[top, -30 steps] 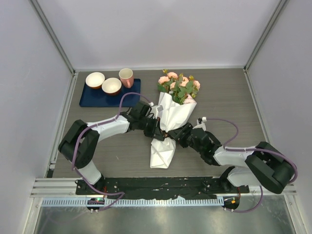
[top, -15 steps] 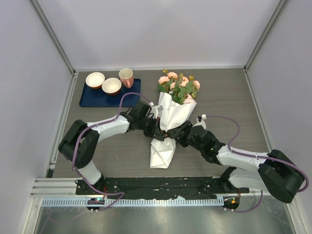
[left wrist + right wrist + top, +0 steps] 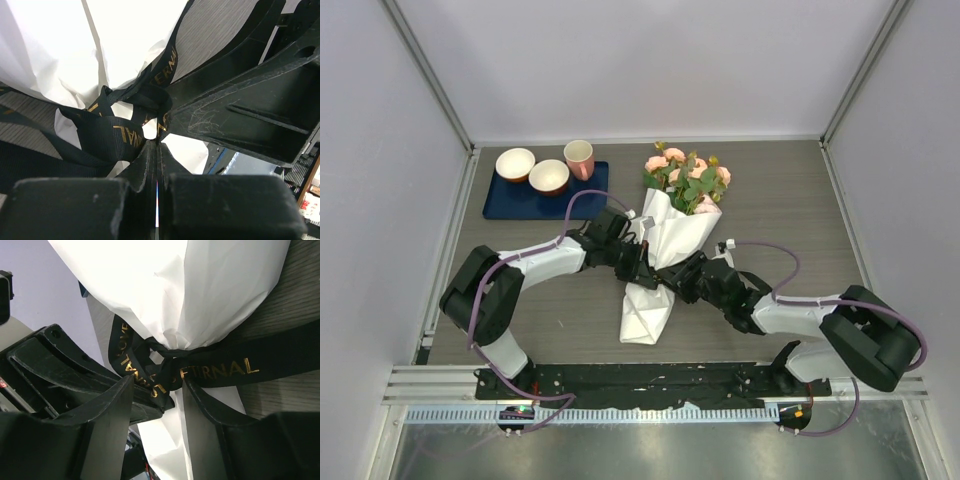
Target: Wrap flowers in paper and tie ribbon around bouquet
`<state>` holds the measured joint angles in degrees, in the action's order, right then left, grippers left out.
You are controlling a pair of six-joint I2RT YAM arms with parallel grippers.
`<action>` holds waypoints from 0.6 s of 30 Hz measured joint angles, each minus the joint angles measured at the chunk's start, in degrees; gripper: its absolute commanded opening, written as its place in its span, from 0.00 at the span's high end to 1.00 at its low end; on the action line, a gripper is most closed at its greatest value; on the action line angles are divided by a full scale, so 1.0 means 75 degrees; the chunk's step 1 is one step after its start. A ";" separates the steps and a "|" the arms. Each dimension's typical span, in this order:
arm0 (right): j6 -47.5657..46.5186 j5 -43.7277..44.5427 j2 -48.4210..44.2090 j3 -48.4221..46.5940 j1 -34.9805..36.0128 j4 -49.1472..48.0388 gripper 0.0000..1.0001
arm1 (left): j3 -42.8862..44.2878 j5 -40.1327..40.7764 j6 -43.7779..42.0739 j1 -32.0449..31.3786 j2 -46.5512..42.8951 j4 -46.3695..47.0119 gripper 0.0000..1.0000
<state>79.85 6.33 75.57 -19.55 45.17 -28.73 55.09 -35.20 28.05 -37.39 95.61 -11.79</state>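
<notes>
The left pincer (image 3: 158, 144) is pressed together. A fold of the ribbon (image 3: 115, 132) looks nipped at its tips, probably to anchor one end while the knot is drawn snug. The right pincer (image 3: 157, 382) stands spread, straddling the knot without gripping it, as far as its own camera shows. One lettered strand runs off toward 3 o'clock behind its finger, and I judge the pincer is placed to catch that free strand.

In the overhead view both meet at the narrow waist of the bouquet (image 3: 670, 235), the left from 9 o'clock and the right from 4 o'clock. The ribbon cinches the paper (image 3: 645, 315) there, so the sheet flares on either side. The bouquet lies on the worktop (image 3: 790, 200), with the flowers (image 3: 687, 172) toward 1 o'clock and the paper tail toward 7. A tray (image 3: 520, 205) of cups sits well apart at 10 o'clock.
</notes>
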 measured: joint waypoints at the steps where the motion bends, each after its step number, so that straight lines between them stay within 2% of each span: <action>1: 0.0050 -0.0003 0.0023 0.0000 0.0003 -0.0058 0.51 | 0.0000 0.0000 0.0000 0.0000 0.0000 0.0000 1.00; 9: 0.0460 -0.0064 0.0530 0.0032 0.0015 -0.0915 0.57 | -0.0087 0.0000 0.0003 -0.0020 -0.0003 0.0052 1.00; 11: 0.0565 -0.0082 0.0723 0.0032 0.0015 -0.1128 0.62 | -0.0160 0.0000 0.0006 -0.0020 -0.0012 0.0079 1.00; 12: 0.0618 -0.0087 0.0822 0.0032 0.0015 -0.1250 0.66 | -0.0192 0.0000 0.0006 -0.0020 -0.0017 0.0082 1.00; 13: 0.0664 -0.0079 0.0912 0.0035 0.0015 -0.1378 0.76 | -0.0221 0.0003 0.0006 -0.0020 -0.0026 0.0090 1.00; 16: 0.0766 -0.0047 0.1105 0.0038 0.0015 -0.1722 0.91 | -0.0291 0.0003 0.0012 -0.0026 -0.0058 0.0125 1.00; 17: 0.0799 -0.0029 0.1201 0.0047 0.0015 -0.1912 1.00 | -0.0312 0.0003 0.0020 -0.0035 -0.0073 0.0157 0.97; 18: 0.0807 -0.0023 0.1303 0.0058 0.0015 -0.2072 1.00 | -0.0329 0.0003 0.0035 -0.0044 -0.0085 0.0181 0.93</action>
<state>85.91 6.15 85.34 -19.11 45.28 -44.27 52.62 -35.18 28.32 -37.71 94.98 -10.44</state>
